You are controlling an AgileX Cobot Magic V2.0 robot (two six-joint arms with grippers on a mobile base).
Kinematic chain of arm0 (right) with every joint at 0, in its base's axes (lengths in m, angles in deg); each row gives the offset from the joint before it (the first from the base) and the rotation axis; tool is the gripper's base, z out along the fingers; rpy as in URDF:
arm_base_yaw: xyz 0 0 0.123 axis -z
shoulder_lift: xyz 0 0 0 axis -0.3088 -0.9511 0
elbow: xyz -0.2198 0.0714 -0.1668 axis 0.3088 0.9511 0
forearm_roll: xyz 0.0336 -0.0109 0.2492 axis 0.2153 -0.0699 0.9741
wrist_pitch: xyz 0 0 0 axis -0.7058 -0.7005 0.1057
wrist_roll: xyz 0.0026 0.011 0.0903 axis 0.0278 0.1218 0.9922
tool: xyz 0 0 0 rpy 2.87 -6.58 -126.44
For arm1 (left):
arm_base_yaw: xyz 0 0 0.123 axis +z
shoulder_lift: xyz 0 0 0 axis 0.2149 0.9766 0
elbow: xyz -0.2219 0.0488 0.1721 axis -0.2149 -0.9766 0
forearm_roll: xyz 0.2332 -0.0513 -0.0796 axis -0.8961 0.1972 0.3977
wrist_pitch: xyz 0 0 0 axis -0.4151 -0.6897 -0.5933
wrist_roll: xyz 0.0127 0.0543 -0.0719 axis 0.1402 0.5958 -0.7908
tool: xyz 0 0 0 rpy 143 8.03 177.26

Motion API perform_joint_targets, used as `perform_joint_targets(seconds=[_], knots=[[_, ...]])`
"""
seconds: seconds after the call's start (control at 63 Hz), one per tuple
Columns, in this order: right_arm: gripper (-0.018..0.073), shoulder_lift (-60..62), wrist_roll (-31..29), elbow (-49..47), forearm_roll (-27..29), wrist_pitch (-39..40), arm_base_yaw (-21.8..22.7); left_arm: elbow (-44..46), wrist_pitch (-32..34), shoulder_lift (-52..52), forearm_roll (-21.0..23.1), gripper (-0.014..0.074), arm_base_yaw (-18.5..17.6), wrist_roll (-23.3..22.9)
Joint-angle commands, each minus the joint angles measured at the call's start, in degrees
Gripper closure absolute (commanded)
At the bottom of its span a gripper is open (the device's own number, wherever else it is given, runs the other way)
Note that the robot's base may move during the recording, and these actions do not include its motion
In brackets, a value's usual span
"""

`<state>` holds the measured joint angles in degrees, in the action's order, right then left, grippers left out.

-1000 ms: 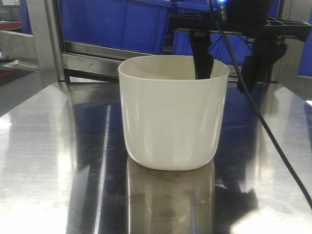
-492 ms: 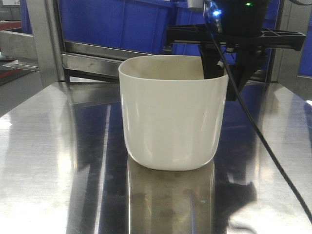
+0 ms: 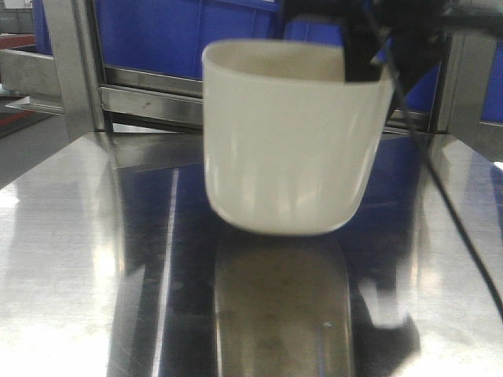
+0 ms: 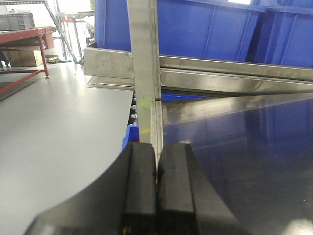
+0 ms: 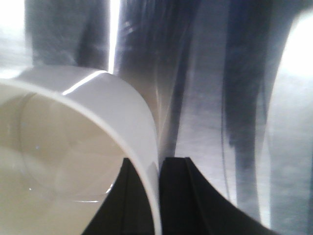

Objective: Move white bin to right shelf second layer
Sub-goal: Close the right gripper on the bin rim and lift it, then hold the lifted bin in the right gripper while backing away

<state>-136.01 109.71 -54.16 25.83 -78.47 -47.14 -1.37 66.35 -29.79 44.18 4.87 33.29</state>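
The white bin [image 3: 291,141] hangs just above the steel tabletop [image 3: 78,259], blurred by motion. My right gripper [image 3: 381,67] is shut on the bin's right wall, one finger inside the mouth and one outside. In the right wrist view the cream rim [image 5: 146,127] runs between the two black fingers of the right gripper [image 5: 159,164]. My left gripper [image 4: 156,149] is shut on nothing, off by the table's left edge near a steel post [image 4: 144,63]. The right shelf second layer is out of view.
Blue crates [image 3: 181,35] sit on a steel rack behind the table, also in the left wrist view as blue crates [image 4: 205,29]. A rack post [image 3: 75,63] stands at the back left. A black cable [image 3: 456,220] trails down on the right. Open floor [image 4: 58,127] lies left of the table.
The right gripper closed on the bin's right wall and raised it off the tabletop; the bin now sits higher and slightly further right in the front view.
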Motion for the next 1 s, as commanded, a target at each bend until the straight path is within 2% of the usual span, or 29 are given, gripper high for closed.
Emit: perform_joint_targets(seconds=[0.0,0.127,0.286,0.381,0.635,0.746,0.985], knots=[[0.0502,5.5,-4.1,-1.1,-1.9,1.9,2.7,-2.1,4.8,-0.8,0.3,0.0512,-0.3,-0.1],[0.0502,9.7,-11.3,2.3,-2.1,3.7,7.6,-2.1,4.8,-0.8,0.3,0.0512,-0.3,-0.1],[0.0502,16.2,-20.2,9.4,0.5,8.5,15.1,-2.1,4.8,-0.8,0.3,0.0512,-0.3,-0.1],[0.0502,20.4,-22.2,13.4,2.0,11.4,19.9,-2.1,4.8,-0.8,0.3,0.0512,-0.3,-0.1],[0.0502,31.2,-22.6,24.4,2.5,16.1,30.7,-2.1,4.8,-0.8,0.3,0.0512,-0.3,-0.1],[0.0502,35.9,-23.1,28.3,2.5,16.4,32.9,-2.1,4.8,-0.8,0.3,0.0512,-0.3,-0.1],[0.0502,45.2,-23.1,35.2,2.5,16.4,32.7,-2.1,4.8,-0.8,0.3,0.0512,-0.3,-0.1]])
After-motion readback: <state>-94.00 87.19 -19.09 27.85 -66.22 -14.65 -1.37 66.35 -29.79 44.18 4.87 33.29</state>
